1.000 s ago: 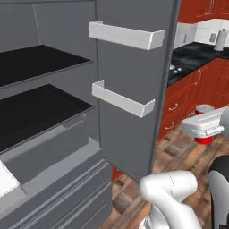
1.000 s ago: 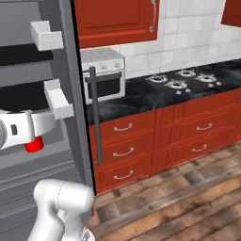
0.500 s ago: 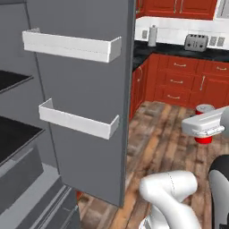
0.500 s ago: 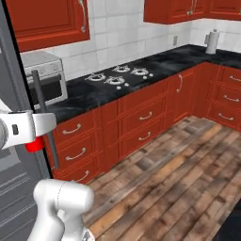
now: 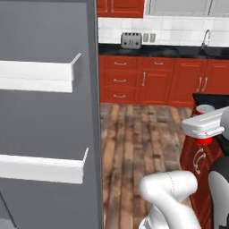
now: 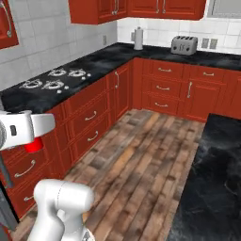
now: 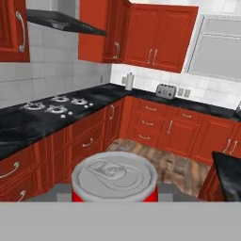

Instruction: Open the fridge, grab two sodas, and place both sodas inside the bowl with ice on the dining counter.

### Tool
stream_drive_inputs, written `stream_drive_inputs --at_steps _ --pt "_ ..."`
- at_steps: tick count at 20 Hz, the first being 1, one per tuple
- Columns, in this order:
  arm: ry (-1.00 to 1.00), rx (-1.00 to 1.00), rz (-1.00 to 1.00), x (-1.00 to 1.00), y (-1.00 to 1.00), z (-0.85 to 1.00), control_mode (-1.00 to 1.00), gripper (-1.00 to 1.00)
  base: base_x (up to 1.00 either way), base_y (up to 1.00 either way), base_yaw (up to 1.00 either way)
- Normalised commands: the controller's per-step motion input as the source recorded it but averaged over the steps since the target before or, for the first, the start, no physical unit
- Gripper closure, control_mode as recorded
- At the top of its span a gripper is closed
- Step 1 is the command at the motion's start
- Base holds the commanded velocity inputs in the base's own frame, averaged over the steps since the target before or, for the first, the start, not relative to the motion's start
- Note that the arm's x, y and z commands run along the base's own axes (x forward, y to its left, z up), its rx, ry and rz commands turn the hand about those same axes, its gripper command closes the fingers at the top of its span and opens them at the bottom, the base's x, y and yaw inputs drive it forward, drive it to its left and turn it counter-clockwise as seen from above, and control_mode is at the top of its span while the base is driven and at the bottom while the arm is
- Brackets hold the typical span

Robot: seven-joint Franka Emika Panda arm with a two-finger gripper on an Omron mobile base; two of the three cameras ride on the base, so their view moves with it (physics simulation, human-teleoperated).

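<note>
Carrying: gripper [image 7: 114, 197] clenched around one soda can [image 7: 114, 181], held up in the air beside the arm.
Fridge [image 5: 47, 116]: door already open.
Left: reach the dining counter [image 6: 212, 183], bowl drop, second can.

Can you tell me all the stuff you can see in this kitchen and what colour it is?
Small red cylindrical soda can with pale top: one, red, held upright in the gripper.
Tall grey metallic fridge door: one, grey, standing open on the left of the left base view.
White door bins: two, white, on the inside of the fridge door.
Silver toaster: one, silver, on the back counter.
Stovetop burners: four, pale grey, set in the black counter.
Red wooden cabinets: many, red, under and above the counters.
Black marble-look dining counter: one, black, at the right.
Brown wooden plank floor: one, brown, in the middle.
Gripper: one, white, shut on the can.
</note>
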Motion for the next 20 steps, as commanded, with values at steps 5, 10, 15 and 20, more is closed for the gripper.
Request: stream_drive_inputs --at_steps 5,10,15,20 --pt "0.00 0.00 0.00 0.00 0.00 0.00 1.00 1.00 0.96 -0.22 -0.22" --pt "0.00 0.00 0.00 0.00 0.00 0.00 1.00 1.00 1.00 -0.32 -0.01" --pt "0.00 0.00 0.00 0.00 0.00 0.00 1.00 1.00 1.00 -0.20 -0.04" --pt "0.00 0.00 0.00 0.00 0.00 0.00 1.00 1.00 0.85 0.21 -0.29"
